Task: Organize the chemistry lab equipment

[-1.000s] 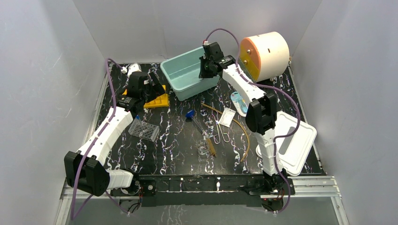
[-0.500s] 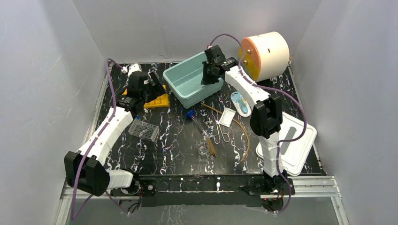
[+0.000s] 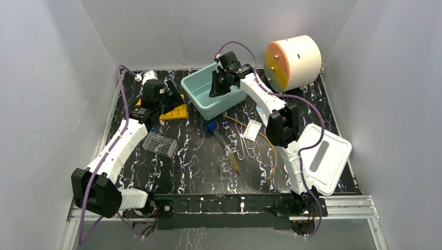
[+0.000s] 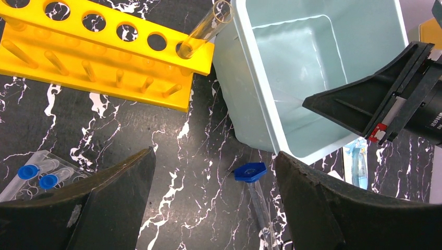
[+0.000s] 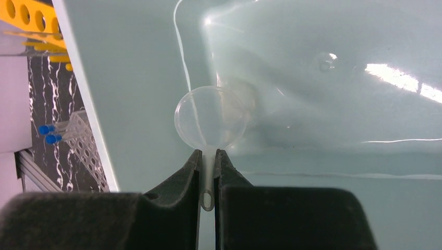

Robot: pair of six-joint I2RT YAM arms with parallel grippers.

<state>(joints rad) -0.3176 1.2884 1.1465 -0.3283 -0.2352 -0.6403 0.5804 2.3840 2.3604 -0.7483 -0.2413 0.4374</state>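
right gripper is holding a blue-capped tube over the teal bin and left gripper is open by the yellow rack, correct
No. The right wrist view shows the right gripper shut on the stem of a clear funnel, not a blue-capped tube. The rest stands: it is over the teal bin, and the left gripper is open by the yellow rack.

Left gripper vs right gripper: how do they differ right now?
Jaws: the left gripper is wide open; the right gripper is shut.
Load: the left gripper holds nothing; the right gripper pinches the stem of a small clear funnel.
Place: the left gripper hangs above the black table beside the yellow tube rack; the right gripper is over the teal bin.
Both have black fingers.
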